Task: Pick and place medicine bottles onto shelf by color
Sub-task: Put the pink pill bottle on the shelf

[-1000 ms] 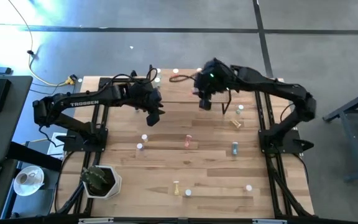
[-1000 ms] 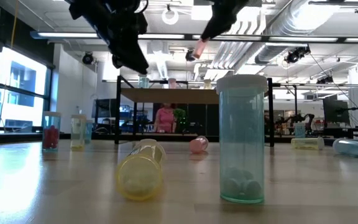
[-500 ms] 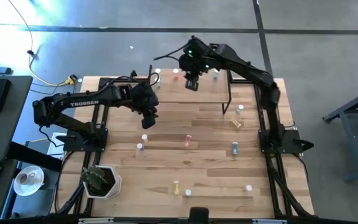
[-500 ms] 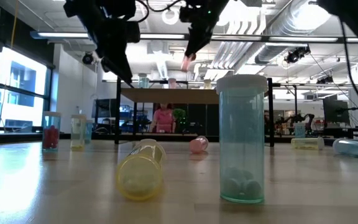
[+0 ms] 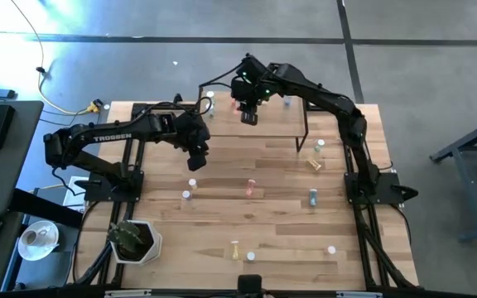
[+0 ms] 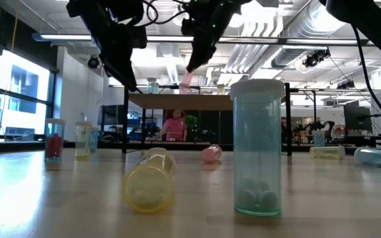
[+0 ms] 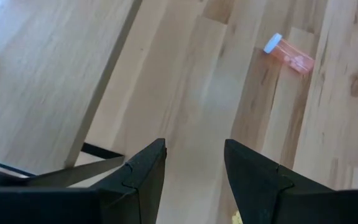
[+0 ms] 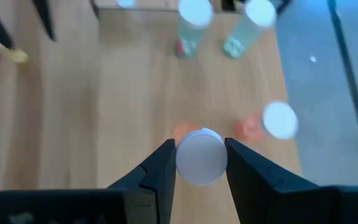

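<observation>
1. High view: the right end effector (image 5: 248, 117) is over the back left part of the shelf (image 5: 284, 124), which stands at the far edge of the tabletop (image 5: 280, 223).
2. Right wrist view: the right end effector (image 8: 201, 163) has its two fingers (image 8: 160, 168) closed on the white cap of a pink bottle (image 8: 201, 158), held upright above the shelf board.
3. The same view shows another pink bottle (image 8: 269, 123) standing on the board just beside the held one, and a green-tinted pair (image 8: 194, 25) farther along the board near its edge.
4. Low view: the held bottle (image 6: 186, 80) hangs just above the shelf top, with other small bottles standing along that board.
5. The left end effector (image 5: 195, 157) hangs over the tabletop in front of the shelf's left end.
6. Left wrist view: the left end effector (image 7: 194, 168) has its fingers (image 7: 148, 168) spread apart with nothing between them; bare wood shows in the gap.
7. Ahead of it, a pink bottle with a white cap (image 7: 289, 55) lies on its side on the tabletop.
8. Low view: a yellow bottle (image 6: 149, 180) lies on its side near the camera, next to an upright blue-green bottle (image 6: 256, 149).
9. High view: more bottles sit scattered over the middle and front of the tabletop; a potted plant (image 5: 132, 240) stands at the front left corner.
</observation>
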`<state>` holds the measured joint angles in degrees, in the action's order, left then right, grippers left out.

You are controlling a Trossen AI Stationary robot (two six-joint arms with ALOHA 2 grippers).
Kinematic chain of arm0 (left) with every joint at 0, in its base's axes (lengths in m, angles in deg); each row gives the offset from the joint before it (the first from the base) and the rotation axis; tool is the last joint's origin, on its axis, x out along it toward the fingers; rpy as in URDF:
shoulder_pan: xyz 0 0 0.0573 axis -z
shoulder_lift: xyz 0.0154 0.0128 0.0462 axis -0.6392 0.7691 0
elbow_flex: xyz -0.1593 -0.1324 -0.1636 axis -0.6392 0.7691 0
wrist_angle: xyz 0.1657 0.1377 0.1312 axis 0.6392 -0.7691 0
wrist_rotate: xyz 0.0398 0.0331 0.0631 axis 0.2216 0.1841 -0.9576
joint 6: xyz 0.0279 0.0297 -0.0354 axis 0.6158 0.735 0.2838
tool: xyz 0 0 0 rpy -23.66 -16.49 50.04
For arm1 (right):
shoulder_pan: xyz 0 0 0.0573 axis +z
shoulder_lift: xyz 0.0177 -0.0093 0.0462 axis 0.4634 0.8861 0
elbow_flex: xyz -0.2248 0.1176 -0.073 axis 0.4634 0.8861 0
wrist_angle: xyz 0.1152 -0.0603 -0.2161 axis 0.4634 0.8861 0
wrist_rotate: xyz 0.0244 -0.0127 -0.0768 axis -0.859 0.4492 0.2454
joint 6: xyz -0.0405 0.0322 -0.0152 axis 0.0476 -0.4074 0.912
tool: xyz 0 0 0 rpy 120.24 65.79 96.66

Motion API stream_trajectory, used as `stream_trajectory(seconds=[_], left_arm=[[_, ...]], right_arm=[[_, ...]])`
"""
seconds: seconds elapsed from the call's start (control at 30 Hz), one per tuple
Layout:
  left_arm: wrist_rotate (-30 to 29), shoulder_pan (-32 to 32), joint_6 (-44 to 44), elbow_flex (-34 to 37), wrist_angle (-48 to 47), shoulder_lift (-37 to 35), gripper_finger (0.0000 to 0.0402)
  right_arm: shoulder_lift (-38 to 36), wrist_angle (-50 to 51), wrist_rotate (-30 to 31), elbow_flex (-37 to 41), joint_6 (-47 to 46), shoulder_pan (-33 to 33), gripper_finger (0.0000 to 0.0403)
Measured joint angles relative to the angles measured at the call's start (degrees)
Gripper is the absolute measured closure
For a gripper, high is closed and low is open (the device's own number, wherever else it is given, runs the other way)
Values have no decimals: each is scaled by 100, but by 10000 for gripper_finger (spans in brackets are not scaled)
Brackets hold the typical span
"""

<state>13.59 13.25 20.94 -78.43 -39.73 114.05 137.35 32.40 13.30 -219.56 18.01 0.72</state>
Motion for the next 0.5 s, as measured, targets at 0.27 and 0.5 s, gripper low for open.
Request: stream_trajectory(seconds=[0.27, 0.5], left_arm=[[12, 1, 0, 0, -4, 0, 245], [8, 0, 1, 0, -37, 0, 245]], right_arm=[[276, -132, -105, 4, 81, 4, 289], [393, -203, 152, 4, 149, -10, 289]])
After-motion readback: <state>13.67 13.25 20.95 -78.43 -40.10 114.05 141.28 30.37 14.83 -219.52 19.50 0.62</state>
